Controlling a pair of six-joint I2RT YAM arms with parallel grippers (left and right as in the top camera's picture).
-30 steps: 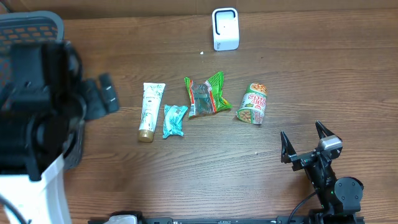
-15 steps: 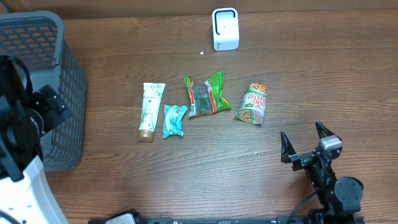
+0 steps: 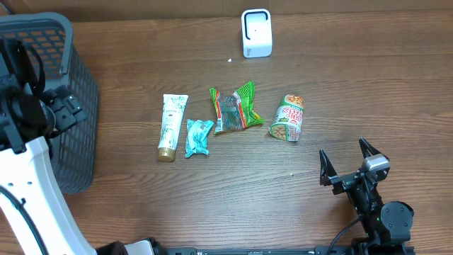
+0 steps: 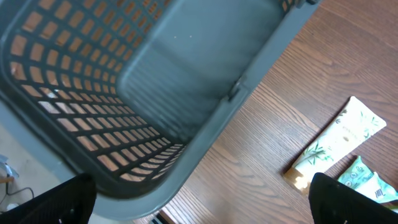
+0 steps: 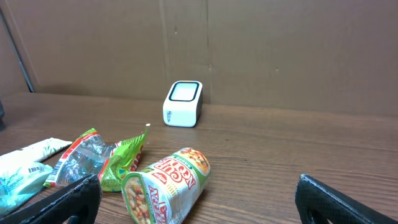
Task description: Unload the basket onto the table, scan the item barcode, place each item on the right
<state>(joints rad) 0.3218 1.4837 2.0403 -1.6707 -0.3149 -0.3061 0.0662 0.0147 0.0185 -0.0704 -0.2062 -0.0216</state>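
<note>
The white scanner [image 3: 256, 32] stands at the table's far edge, also in the right wrist view [image 5: 184, 103]. Four items lie in a row mid-table: a cream tube [image 3: 170, 126], a teal packet [image 3: 198, 137], a green snack bag [image 3: 236, 108] and a cup of noodles [image 3: 289, 118] on its side. My right gripper [image 3: 347, 161] sits open near the front right, aimed at the cup [image 5: 168, 183], a short way off it. At the far left my left gripper [image 4: 202, 205] is open and empty, above the basket rim, with the tube [image 4: 339, 140] to its right.
A grey mesh basket [image 3: 78, 85] stands at the table's left edge, filling most of the left wrist view [image 4: 186, 93]. A brown cardboard wall backs the table behind the scanner. Bare wood lies between the items and the right gripper.
The left arm has swung toward the left edge, still over the basket but uncovering much of it. The right arm and the items have not moved.
</note>
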